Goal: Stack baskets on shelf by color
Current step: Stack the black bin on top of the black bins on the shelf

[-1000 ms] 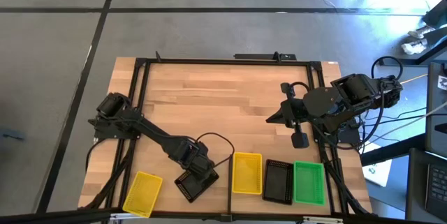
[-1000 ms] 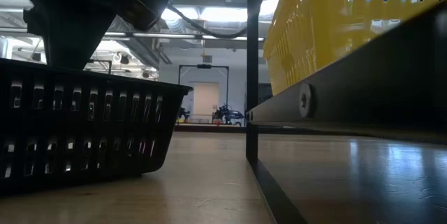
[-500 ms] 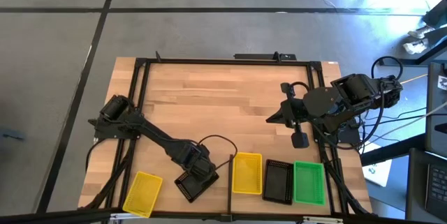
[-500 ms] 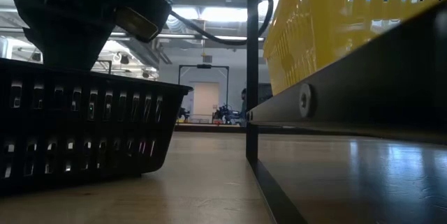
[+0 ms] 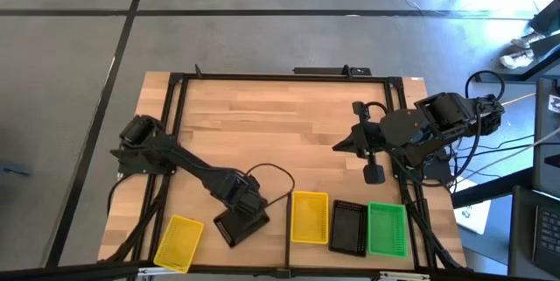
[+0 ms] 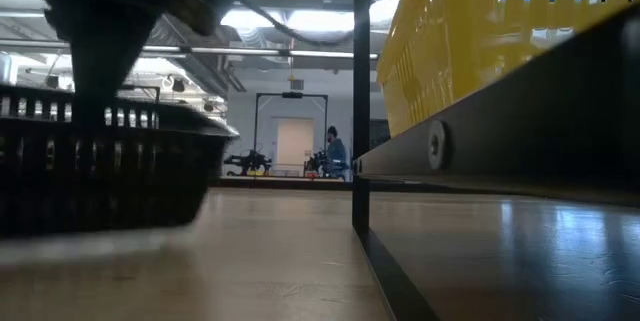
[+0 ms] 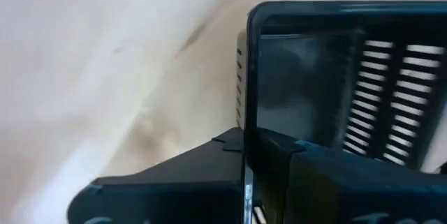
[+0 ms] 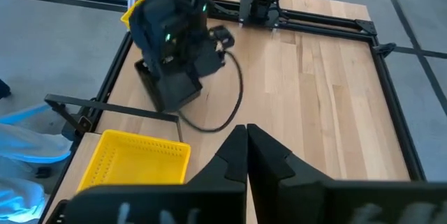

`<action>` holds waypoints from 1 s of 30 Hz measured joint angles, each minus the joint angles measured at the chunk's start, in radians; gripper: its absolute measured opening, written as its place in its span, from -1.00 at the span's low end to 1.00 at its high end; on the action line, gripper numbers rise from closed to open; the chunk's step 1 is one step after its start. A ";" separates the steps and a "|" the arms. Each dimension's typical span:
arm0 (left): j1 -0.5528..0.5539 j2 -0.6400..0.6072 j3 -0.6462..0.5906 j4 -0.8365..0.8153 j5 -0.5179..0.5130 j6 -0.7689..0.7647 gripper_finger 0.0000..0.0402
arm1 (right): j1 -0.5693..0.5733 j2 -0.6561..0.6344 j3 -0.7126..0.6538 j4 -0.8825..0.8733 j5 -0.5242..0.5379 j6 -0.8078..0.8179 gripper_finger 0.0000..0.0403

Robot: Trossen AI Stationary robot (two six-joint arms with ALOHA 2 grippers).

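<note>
Baskets, lattice-walled plastic, five seen from above. One black basket (image 5: 239, 226) is pinched at its rim by the left gripper (image 5: 248, 208), whose fingers are pressed onto the wall; in the low view this basket (image 6: 95, 166) is shown raised clear of the planked tabletop (image 5: 280, 132). One yellow basket (image 5: 178, 243) is laid near the table's front-left corner, apart from the held one. Three baskets are set side by side on the shelf (image 5: 411, 248) at the front right: a second yellow basket (image 5: 309, 217), a second black basket (image 5: 347, 227) and a green basket (image 5: 387, 228), each just beside the next. The right gripper (image 5: 374, 174) is held above the table's right side, behind the shelf, fingers pressed together on nothing. A person (image 6: 334, 149) is visible far off in the room behind.
</note>
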State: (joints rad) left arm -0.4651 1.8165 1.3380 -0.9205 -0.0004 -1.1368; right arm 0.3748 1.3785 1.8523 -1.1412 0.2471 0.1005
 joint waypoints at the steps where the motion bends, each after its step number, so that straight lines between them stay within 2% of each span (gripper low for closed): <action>1: 0.000 -0.019 0.000 -0.025 -0.009 -0.003 -0.99 | 0.000 0.000 0.000 0.000 0.000 0.000 -1.00; 7: 0.000 -0.190 0.000 -0.171 -0.165 -0.085 -0.99 | 0.000 0.000 0.000 0.001 0.009 0.003 -1.00; 10: 0.000 -0.279 0.000 -0.227 -0.298 -0.122 -0.99 | 0.000 0.000 0.000 0.001 0.012 0.003 -1.00; 15: 0.025 -0.385 0.000 -0.288 -0.566 -0.134 -1.00 | 0.000 0.001 0.000 0.028 0.085 -0.001 -0.96; 19: 0.075 -0.416 0.000 -0.288 -0.784 -0.034 -1.00 | -0.027 0.006 0.000 0.063 0.158 -0.002 -0.91; 23: 0.136 -0.422 0.000 -0.244 -0.935 0.091 -1.00 | -0.064 0.036 0.000 0.082 0.198 -0.031 -0.81; 26: 0.174 -0.421 0.000 -0.169 -1.003 0.187 -1.00 | -0.092 0.073 0.000 0.094 0.224 -0.063 -0.71; 30: 0.218 -0.421 0.000 -0.050 -1.026 0.318 -1.00 | -0.128 0.132 0.000 0.130 0.244 -0.106 -0.56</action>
State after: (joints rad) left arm -0.2473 1.3956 1.3380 -0.9707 -1.0263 -0.8193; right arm 0.2469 1.5106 1.8519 -1.0109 0.4913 -0.0055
